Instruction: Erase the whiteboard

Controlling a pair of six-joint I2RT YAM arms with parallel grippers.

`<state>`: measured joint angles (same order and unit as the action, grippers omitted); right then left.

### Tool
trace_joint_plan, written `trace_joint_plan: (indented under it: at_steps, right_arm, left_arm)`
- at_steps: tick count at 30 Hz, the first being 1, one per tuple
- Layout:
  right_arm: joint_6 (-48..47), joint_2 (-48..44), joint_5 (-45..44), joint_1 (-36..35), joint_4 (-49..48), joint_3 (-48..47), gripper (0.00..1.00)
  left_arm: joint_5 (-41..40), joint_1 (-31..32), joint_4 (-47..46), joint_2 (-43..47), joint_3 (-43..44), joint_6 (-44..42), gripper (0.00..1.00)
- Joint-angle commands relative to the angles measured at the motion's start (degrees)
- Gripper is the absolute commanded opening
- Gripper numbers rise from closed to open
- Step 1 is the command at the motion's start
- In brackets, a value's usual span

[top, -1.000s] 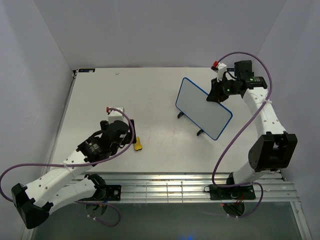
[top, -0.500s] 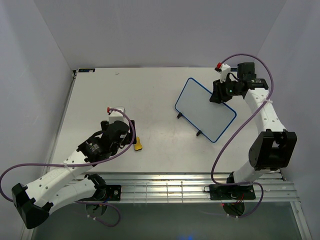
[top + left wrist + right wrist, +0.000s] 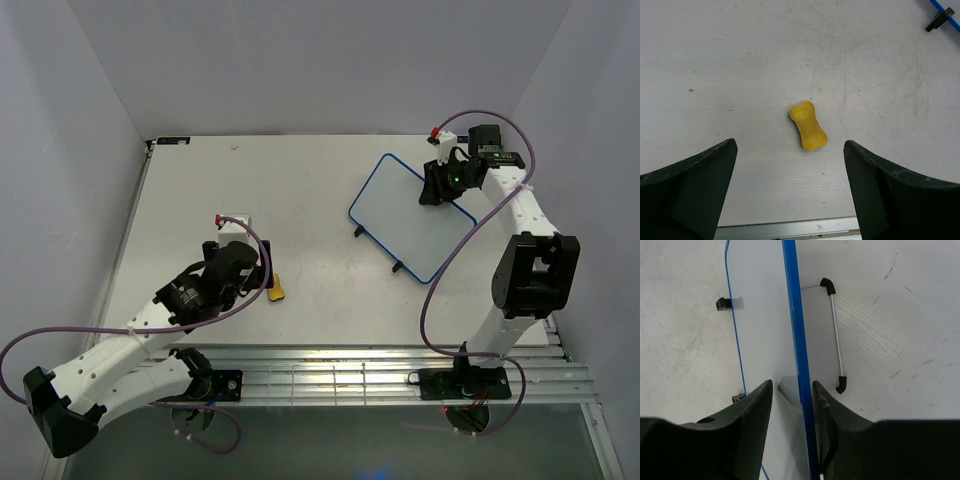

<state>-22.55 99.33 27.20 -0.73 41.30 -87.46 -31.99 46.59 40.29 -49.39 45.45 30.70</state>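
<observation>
Whiteboard (image 3: 405, 220) on the far right part of the table (image 3: 250, 190), standing on its black feet (image 3: 360, 232) and leaning so that its white face shows from above. The right gripper (image 3: 432, 190) sits at the far long edge of the blue frame, near the middle. In the right wrist view this edge runs up the middle, and the right gripper (image 3: 792, 390) has one finger on the face side of the whiteboard (image 3: 760, 315) and the other on the back side, partly open and not yet pinching the frame. Behind the board a thin metal rod (image 3: 835, 335) with black ends lies just beside the frame.

The left gripper (image 3: 790, 145) is well apart from the board, at the near left of the table. Its fingers are spread wide and grip nothing. A yellow eraser (image 3: 809, 126) lies flat on the table under the gap between them.
</observation>
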Motion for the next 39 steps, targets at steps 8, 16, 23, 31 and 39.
trace_joint_plan:
  at_steps: [8, 16, 23, 31, 39]
  right_arm:
    - [2.2, 4.6, 5.8, -0.2, 2.6, -7.3, 0.32]
    - [1.7, 4.9, 1.1, -0.1, 3.6, -7.0, 0.54]
    - [3.0, 5.2, -5.7, -0.1, 3.4, -7.7, 0.65]
    - [6.0, 4.1, -13.7, -0.2, 2.1, -7.5, 0.82]
    - [7.5, 0.5, -14.4, -0.2, 2.2, -7.8, 0.98]
  left_arm:
    - [0.9, -0.3, -1.3, 1.0, -0.1, -1.0, 0.98]
    - [1.3, -0.3, -1.4, 0.8, -0.1, -1.3, 0.98]
    - [1.7, -0.2, -1.4, 1.5, -0.3, -1.3, 0.98]
    - [1.6, -0.3, -1.6, 1.5, -0.4, -1.1, 0.98]
    - [-1.8, -0.3, -0.9, 2.9, -0.3, 0.9, 0.98]
